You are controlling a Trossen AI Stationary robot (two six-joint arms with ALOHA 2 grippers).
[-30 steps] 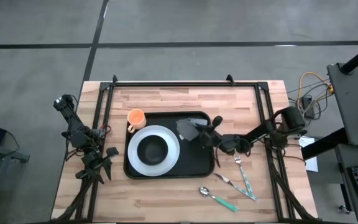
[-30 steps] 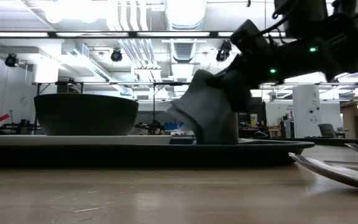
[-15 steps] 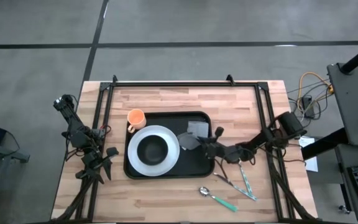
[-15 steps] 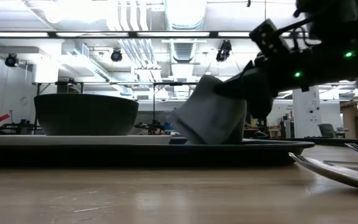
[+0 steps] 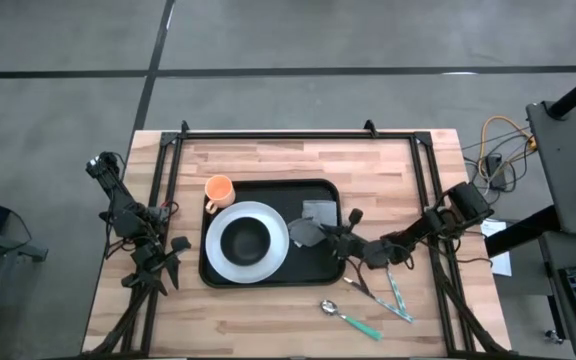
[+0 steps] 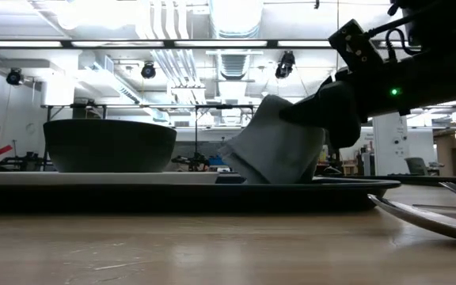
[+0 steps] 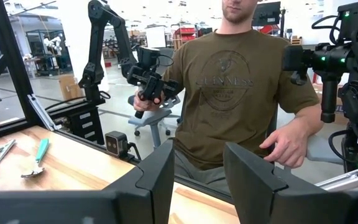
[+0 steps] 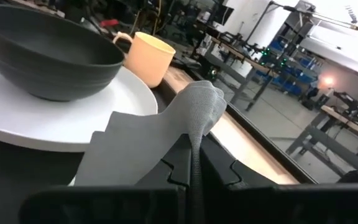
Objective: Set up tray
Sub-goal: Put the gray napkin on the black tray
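Note:
The black tray (image 5: 313, 268) lies mid-table. A white plate (image 5: 270, 262) with a black bowl (image 5: 246, 240) sits on its left half. A grey napkin (image 5: 313, 218) is on the tray's right half, partly raised, its lower edge resting on the tray (image 6: 347, 188). My right gripper (image 5: 336, 238) reaches in from the table's right and is shut on the napkin. An orange cup (image 5: 218, 189) stands on the table at the tray's far left corner. My left gripper (image 7: 197, 177) is open and waits at the table's left edge (image 5: 148, 250). My right gripper pinches a thin fold of the napkin (image 8: 196, 146) between its two fingers, coming from the table's right, slanting slightly down. The cloth bunches up above the fingers (image 8: 199, 102). The rest of the napkin slopes away toward the plate, with its lower part (image 6: 252, 176) on the tray.
A fork and another piece of cutlery (image 5: 388, 285) and a teal-handled spoon (image 5: 348, 317) lie on the wood near and right of the tray. Black frame rails (image 5: 168, 170) run along the left, right and far sides. A person sits at the table's near side.
My right gripper has moved toward the table's near edge and dropped lower, staying shut on the napkin. The napkin went with it along the tray's right half; it hung almost upright before and now leans toward the plate, its lower edge on the tray.

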